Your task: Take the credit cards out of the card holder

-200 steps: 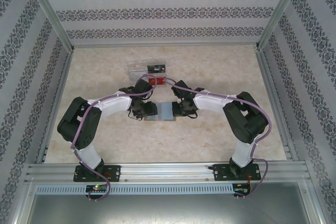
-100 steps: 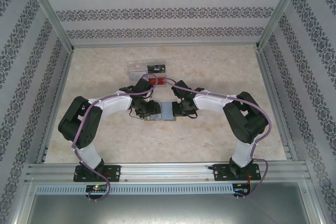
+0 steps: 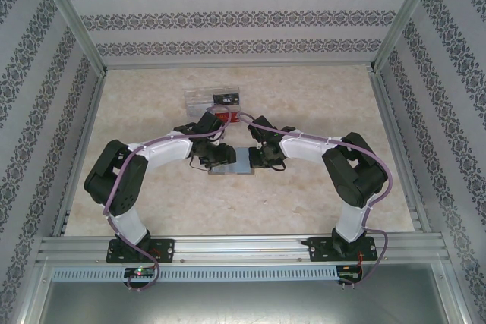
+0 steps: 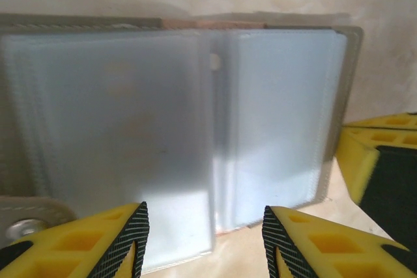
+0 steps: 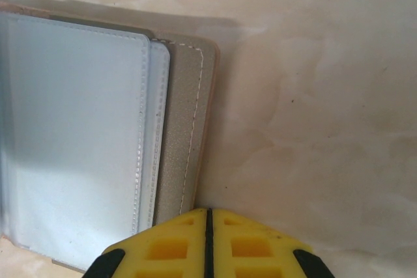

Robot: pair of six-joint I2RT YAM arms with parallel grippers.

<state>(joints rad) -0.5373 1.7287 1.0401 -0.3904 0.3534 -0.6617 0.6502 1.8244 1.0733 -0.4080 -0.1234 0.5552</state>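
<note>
1. Top external view: the card holder [image 3: 232, 162] lies open on the desk [image 3: 319, 96] at the middle of the frame, where the two arms meet from left and right.
2. Above it in the same view sits a clear tray [image 3: 199, 99]. A black card [image 3: 226, 99] lies in the tray, and a red card [image 3: 229, 116] shows at the tray's lower edge.
3. Left wrist view: the left gripper [image 4: 205, 247] is released, with its yellow fingers [image 4: 120, 242] set apart at the bottom of the frame. The lower edge of a blue-grey sleeve page reaches down between them. Whether the pads touch that page I cannot tell.
4. In the holder's open sleeves I cannot make out a card. A metal snap [image 4: 23, 227] on a strap shows at the lower left.
5. Right wrist view: the right gripper [image 5: 207, 245] is clenched, its two yellow fingers pressed together with most likely the holder's thin edge between them. It sits at the bottom centre, at the holder's lower right corner, with bare desk to the right.
</note>
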